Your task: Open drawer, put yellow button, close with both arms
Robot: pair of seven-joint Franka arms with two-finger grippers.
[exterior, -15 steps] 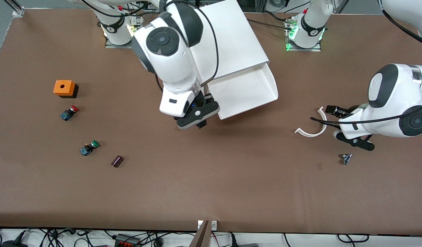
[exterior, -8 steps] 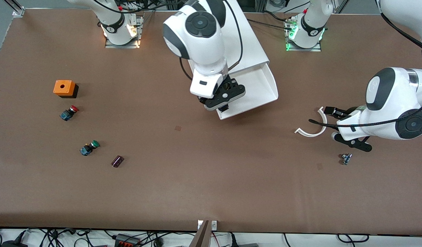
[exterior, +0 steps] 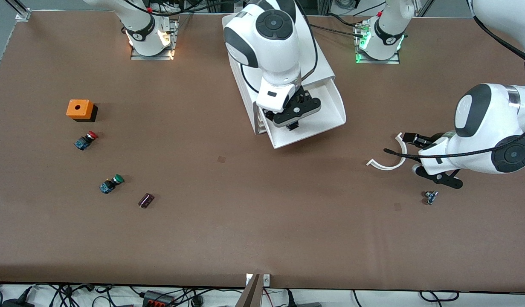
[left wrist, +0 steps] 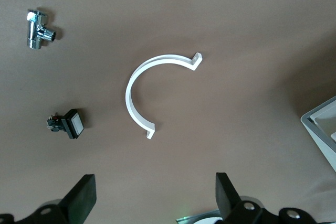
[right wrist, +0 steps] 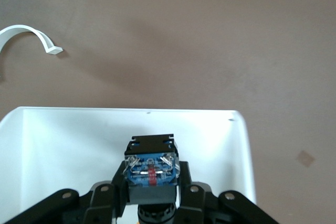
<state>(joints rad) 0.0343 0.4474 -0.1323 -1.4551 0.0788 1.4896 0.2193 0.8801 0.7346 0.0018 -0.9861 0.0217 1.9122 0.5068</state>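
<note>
The drawer (exterior: 328, 106) is pulled out of the top of the white cabinet (exterior: 317, 64). My right gripper (exterior: 293, 120) hangs over the open drawer, shut on the yellow button (right wrist: 151, 169). In the right wrist view the button's blue base and black body point down at the drawer's white floor (right wrist: 63, 145); its cap is hidden between the fingers. My left gripper (exterior: 416, 153) waits open and empty high over the table near the left arm's end; its fingers (left wrist: 79, 200) stand wide apart.
A white C-shaped piece (exterior: 392, 164) lies beside the left gripper, with a small chrome fitting (exterior: 430, 197) nearer the camera. On the left in the front view lie an orange box (exterior: 80, 109), a red-capped button (exterior: 86, 140), a green-capped button (exterior: 111, 183) and a dark block (exterior: 146, 200).
My right arm has carried the button from over the table in front of the drawer to over the open drawer. The left arm shifted only slightly.
</note>
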